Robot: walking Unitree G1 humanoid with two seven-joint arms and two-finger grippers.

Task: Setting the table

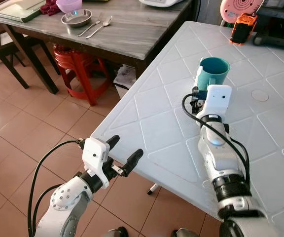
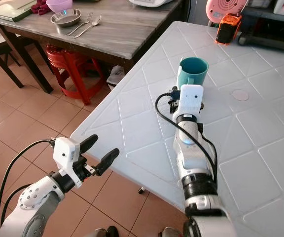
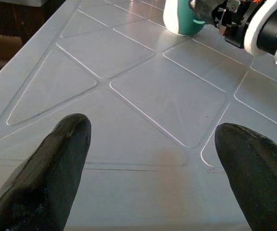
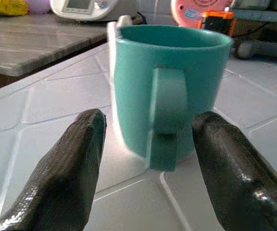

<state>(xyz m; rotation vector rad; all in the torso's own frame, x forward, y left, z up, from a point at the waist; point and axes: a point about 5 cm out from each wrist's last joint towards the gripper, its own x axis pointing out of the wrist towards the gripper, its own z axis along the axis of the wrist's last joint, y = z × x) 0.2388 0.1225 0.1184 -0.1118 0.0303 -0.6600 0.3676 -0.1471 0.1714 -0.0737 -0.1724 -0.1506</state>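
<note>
Observed: a teal mug (image 1: 214, 71) stands upright on the white counter (image 1: 157, 128), toward 1 o'clock from the robot. Its handle faces the right end effector (image 4: 148, 144), whose 2 black fingers (image 4: 69, 163) are spread apart, 1 on each side of the handle and apart from it. The right end effector is released and holds nothing. The mug's interior is only partly visible from the head views; no contents can be made out, and a white strip down its left side cannot be identified.

The left end effector (image 1: 124, 151) hovers at the counter's near edge at about 10 o'clock, fingers apart, grasping nothing.

Judgement on the step in hand: the mug is about to be grasped or has just been set down; which of the 2 cannot be told. If a grasp is intended, the fingers should advance level along the counter until the handle sits well between them, then close squarely so the mug does not twist. The lift should be straight up, keeping the mug upright.

Containers elsewhere: on the grey wooden counter (image 1: 132, 34) at 11 o'clock sits a metal dish (image 1: 76, 19) with a lilac bowl (image 1: 69, 5) resting at its far edge. Contents of both are not discernible. A fork (image 1: 90, 24) and spoon (image 1: 101, 25) lie just beside the dish.
</note>
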